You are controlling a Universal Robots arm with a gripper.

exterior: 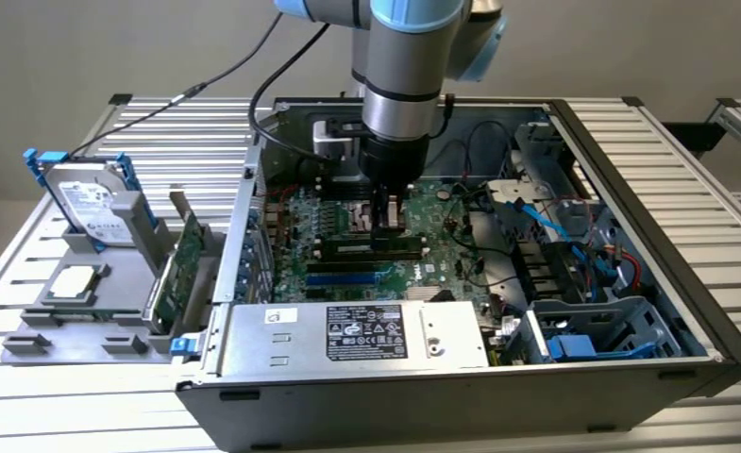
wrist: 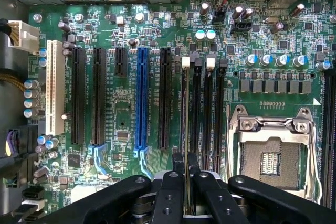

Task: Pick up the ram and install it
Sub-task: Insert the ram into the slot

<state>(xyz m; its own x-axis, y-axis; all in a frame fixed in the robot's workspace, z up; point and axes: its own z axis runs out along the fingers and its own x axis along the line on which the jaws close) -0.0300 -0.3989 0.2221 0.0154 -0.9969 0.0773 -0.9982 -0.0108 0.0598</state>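
Gripper [wrist: 186, 165] clamps the ram [wrist: 186, 108] edge-on over black memory slots [wrist: 209, 114]; CPU socket [wrist: 273, 156] beside them, blue slot [wrist: 142, 98] opposite.

Ram [wrist: 186, 129] edge-on in wrist view — chip face out of sight, one end buried between fingers [wrist: 169, 195]. Finger bases cut by picture edge. Ram touching memory slots [wrist: 197, 108] or clear: cannot tell. Exterior view: arm [exterior: 402, 57] cut off at top edge — power supply label [exterior: 365, 332] print too small to read.
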